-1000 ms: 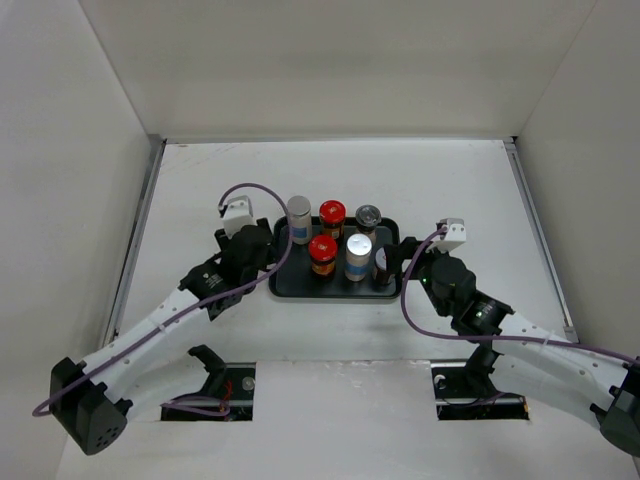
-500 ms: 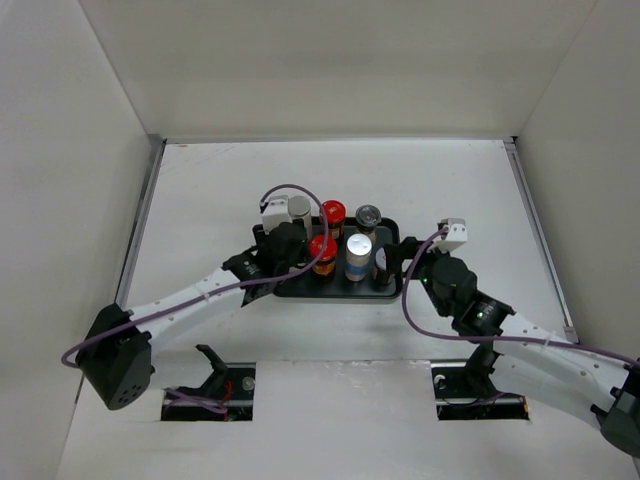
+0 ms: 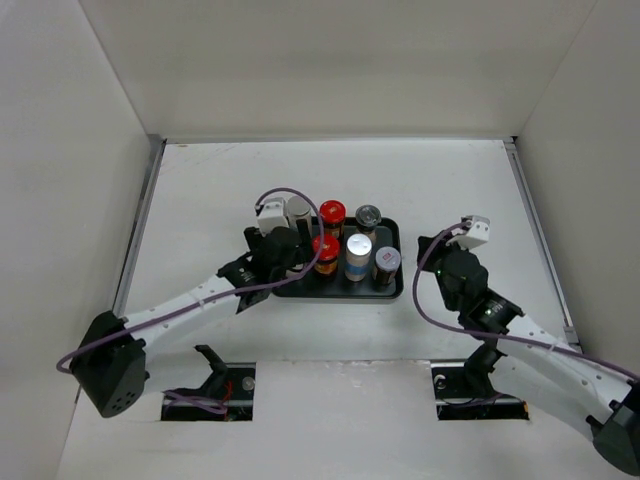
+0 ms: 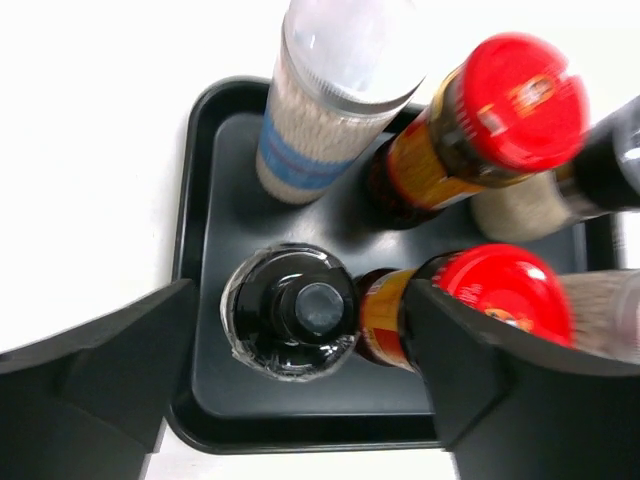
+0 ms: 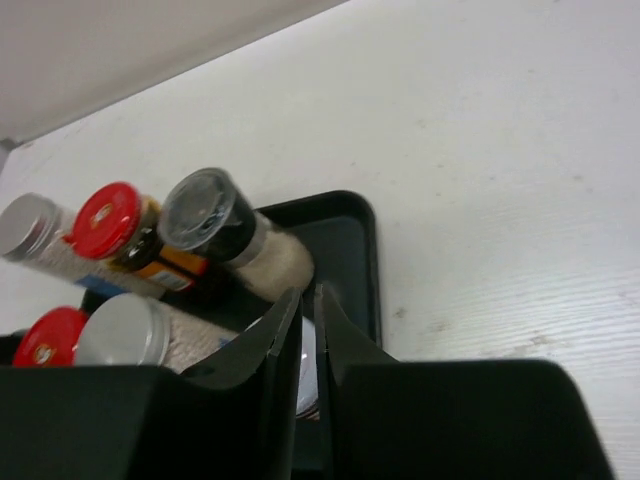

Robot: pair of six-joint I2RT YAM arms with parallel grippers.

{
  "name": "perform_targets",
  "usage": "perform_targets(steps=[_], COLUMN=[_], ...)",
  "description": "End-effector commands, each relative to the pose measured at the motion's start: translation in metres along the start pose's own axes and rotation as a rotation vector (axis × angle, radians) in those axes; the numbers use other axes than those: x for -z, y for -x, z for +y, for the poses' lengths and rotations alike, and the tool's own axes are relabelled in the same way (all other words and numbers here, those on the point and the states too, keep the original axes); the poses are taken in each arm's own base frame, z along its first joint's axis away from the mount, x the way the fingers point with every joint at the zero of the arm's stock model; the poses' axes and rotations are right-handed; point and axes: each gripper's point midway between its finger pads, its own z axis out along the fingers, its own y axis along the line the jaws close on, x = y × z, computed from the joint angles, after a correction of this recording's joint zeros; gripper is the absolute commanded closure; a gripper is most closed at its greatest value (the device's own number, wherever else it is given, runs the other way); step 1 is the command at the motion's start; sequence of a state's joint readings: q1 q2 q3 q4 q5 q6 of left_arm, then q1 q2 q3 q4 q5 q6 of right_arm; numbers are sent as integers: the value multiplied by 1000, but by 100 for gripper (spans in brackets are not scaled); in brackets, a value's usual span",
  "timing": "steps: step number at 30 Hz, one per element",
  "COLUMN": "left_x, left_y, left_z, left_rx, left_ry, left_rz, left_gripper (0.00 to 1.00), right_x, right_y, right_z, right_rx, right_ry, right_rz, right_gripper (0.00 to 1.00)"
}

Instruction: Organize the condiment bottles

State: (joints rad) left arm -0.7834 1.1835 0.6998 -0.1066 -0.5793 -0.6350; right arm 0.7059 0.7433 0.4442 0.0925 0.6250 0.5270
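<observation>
Six bottles show upright on the black tray (image 3: 350,294) from above. Far row, left to right: white-capped shaker (image 3: 298,210), far red-lid bottle (image 3: 332,212), dark-lid shaker (image 3: 368,215). Near row: near red-lid bottle (image 3: 324,246), silver-lid jar (image 3: 358,246), grey-lid jar (image 3: 387,259). Left gripper (image 3: 298,250) hangs over the tray's near-left corner and hides what's under it. Right gripper (image 3: 428,248) sits off the tray's right side, apart from it.

Left wrist: jaws spread wide, gripping nothing. They straddle a black-cap bottle (image 4: 290,312) standing in that near-left corner, which makes seven. The right-hand finger overlaps the near red-lid bottle; can't tell if it touches.
- Risk, my read: closing from here catches both the black-cap and the red-lid bottle, or shoves the red one into its neighbours.
- The bottles are packed tight, so one tip could take several down.
- A sideways pull-out would sweep the same bottle; straight up looks like the safer exit.

Right wrist: fingers pinched together with nothing between them, aimed at the tray's right end. The dark-lid shaker is the closest bottle clearly in sight. Something pale shows through the slit; can't identify it.
- Risk: a low advance would hit the tray rim and shift the whole tray while the left gripper is in among the bottles.
</observation>
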Motion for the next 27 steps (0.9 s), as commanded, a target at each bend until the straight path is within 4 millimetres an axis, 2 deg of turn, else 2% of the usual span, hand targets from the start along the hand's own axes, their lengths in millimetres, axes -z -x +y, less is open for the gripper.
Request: perform_targets(steps=[1, 2, 6, 10, 14, 17, 20, 23, 25, 27], left_x=[15, 19, 39, 59, 68, 77, 83, 84, 83, 84], left_y=[42, 49, 78, 100, 97, 86, 80, 76, 77, 79], left_z=[-8, -7, 0, 24, 42, 42, 43, 48, 49, 48], left_rx=[100, 112, 139, 155, 163, 143, 153, 198, 213, 215], left_ry=[-59, -65, -91, -54, -35, -40, -57, -64, -65, -66], left_rz=[-136, -155, -244, -336, -347, -312, -309, -313, -315, -312], left_gripper=[5, 0, 0, 0, 0, 0, 0, 0, 0, 0], right_x=[-7, -10, -27, -39, -42, -44, -47, -48, -49, -48], right_y=[36, 42, 52, 54, 54, 54, 55, 56, 59, 62], right_z=[-7, -13, -32, -49, -64, -75, -81, -75, -69, -60], right_rx=[-81, -86, -96, -126, -155, -167, -181, -194, -195, -189], right_ry=[-59, -82, -149, -185, -223, -264, -295, -280, -257, -224], right_rz=[-83, -96, -108, -106, -113, -120, -114, -98, -95, -89], right_gripper=[86, 86, 86, 84, 79, 73, 53, 33, 26, 24])
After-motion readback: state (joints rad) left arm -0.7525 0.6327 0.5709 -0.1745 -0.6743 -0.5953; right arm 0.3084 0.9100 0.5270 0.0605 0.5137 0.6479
